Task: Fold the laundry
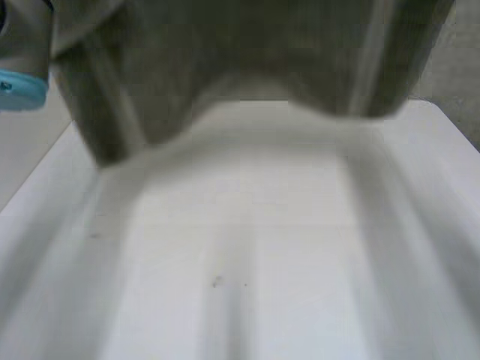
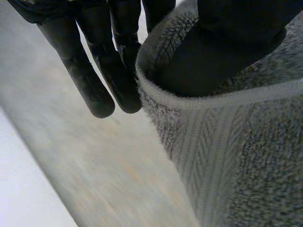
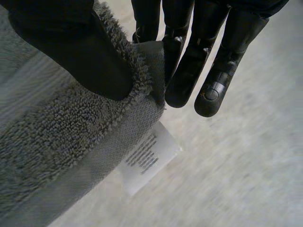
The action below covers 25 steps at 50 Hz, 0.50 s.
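White tabletop sat below the raised grey towel. Its edge was pinched thumb-to-fingers by the left hand and the right hand. Shallow pinches might slip and drop a side.

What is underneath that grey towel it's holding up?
Below the towel lies the white table, with small specks on it. The table's far part behind the cloth is hidden.

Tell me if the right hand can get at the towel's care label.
Probably not without letting go: the right hand pinches the towel corner, with the care label hanging just past its thumb.
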Tool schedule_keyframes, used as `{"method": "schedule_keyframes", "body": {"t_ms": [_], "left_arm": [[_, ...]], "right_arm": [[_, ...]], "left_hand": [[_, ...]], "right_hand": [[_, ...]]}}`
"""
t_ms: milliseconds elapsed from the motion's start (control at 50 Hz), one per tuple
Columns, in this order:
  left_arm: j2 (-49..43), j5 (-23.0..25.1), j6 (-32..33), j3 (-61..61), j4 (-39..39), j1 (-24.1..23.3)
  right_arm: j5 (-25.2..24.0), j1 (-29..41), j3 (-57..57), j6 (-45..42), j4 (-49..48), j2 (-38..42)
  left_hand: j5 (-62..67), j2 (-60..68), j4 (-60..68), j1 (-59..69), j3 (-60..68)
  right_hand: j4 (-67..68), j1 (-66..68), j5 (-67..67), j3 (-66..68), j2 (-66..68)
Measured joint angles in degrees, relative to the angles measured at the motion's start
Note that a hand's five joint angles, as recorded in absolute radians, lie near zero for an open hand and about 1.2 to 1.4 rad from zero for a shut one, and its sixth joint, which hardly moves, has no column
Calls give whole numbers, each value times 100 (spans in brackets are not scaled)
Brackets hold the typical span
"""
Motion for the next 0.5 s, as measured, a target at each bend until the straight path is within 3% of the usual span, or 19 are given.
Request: {"method": "schedule_keyframes", "body": {"t_ms": [200,340,500], "left_arm": [[455,83,-238,-2033,331,255],[295,655,-205,-4258,583,387],[-170,975,-119,-5599,1150,399]], "right_arm": [[-547,-38,1875,112,-142,-430],[-997,-31,3503,49,362,-336],[-1131,-30,4517,-53,699,15]], "left_hand": [[0,0,0,0,0],[0,0,0,0,0],[0,0,0,0,0]], "right_hand": [[0,0,21,0,0],[1,31,21,0,0],[1,31,23,0,0]]}}
